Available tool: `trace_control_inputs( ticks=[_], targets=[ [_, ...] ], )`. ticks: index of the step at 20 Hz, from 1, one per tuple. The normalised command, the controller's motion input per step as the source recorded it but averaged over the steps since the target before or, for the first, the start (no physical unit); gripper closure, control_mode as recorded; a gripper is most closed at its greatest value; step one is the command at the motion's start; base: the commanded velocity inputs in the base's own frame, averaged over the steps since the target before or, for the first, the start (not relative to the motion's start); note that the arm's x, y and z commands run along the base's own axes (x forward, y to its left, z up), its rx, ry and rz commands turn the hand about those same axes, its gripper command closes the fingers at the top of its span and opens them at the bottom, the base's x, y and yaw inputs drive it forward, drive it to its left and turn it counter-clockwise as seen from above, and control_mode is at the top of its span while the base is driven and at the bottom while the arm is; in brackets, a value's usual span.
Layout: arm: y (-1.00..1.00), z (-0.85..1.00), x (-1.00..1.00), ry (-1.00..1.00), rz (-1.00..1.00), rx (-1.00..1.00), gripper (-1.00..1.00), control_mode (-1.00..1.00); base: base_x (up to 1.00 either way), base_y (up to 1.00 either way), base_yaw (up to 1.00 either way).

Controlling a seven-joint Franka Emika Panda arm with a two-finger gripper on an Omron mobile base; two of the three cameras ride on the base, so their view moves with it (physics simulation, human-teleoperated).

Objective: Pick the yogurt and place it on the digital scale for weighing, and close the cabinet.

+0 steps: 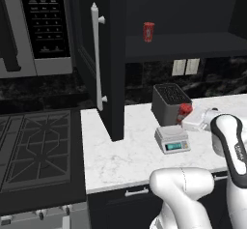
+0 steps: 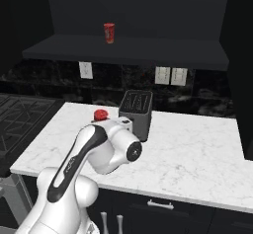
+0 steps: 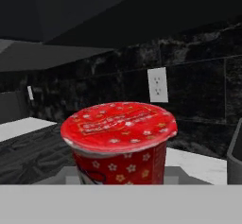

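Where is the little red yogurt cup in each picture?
Left base view: the yogurt is right of centre, beside the black toaster, behind the digital scale.
Right base view: its red lid is left of centre, left of the toaster.
Hand view: it is big and close, in the lower middle.
Shared landmark: the toaster.

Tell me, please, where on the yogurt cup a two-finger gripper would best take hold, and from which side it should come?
Probably across the tapered wall of the yogurt, just under its wider lid rim, coming in level from the front: it stands upright, and the black toaster crowds one side.
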Motion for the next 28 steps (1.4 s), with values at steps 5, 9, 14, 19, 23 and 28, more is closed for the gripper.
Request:
trace_control_inputs(
  ticks=[5,9,14,19,23,28],
  targets=[
    [0.0,-0.45,0.35,0.0,0.0,0.0,1.0,-1.0,0.0,0.0,0.0],
    [0.0,-0.35,0.41,0.02,-0.02,-0.02,1.0,-1.0,0.0,0.0,0.0],
    [-0.12,-0.36,0.29,0.03,-0.01,-0.02,1.0,-1.0,0.0,0.0,0.0],
    [-0.06,-0.12,0.23,0.05,-0.04,-0.04,1.0,-1.0,0.0,0.0,0.0],
    [-0.25,-0.16,0.18,0.09,0.0,0.0,1.0,-1.0,0.0,0.0,0.0],
    [-0.16,-0.25,0.13,0.07,0.0,-0.01,1.0,-1.0,0.0,0.0,0.0]
  ],
)
